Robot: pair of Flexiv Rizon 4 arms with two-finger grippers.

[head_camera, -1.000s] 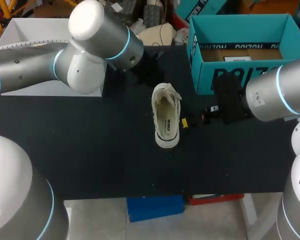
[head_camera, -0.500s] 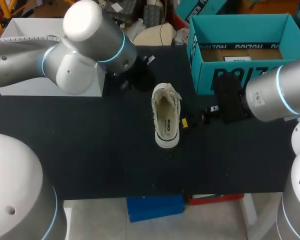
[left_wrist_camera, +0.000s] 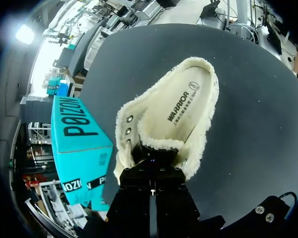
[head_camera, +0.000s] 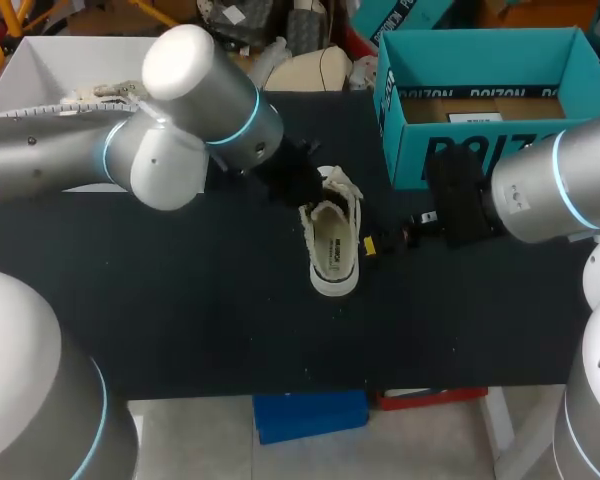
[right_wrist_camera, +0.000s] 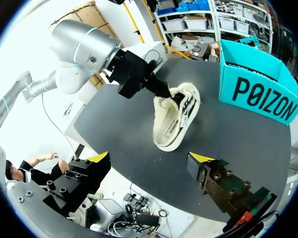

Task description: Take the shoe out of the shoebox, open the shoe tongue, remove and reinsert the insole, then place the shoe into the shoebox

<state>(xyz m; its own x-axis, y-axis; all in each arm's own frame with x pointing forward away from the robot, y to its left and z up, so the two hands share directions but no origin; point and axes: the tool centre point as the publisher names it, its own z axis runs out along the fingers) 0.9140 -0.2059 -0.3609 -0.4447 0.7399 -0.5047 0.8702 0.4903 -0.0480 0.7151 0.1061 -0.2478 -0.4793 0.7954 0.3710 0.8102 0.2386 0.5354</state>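
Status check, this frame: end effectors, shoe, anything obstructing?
Left end effector at shoe tongue, grip unclear. Right end effector open, beside shoe. Shoe on table, outside shoebox. Nothing in the way.

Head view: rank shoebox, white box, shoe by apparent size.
1. Shoebox and white box: about alike, unranked, since the left arm covers much of the white box.
2. Shoe: clearly smallest.

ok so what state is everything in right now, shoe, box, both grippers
shoe: out of the box, upright on its sole on the table
insole: lying flat inside the shoe
shoebox: open, no lid on it
left gripper: down at the shoe's tongue end, grip hidden in the lining
right gripper: open, empty, off to the side of the shoe
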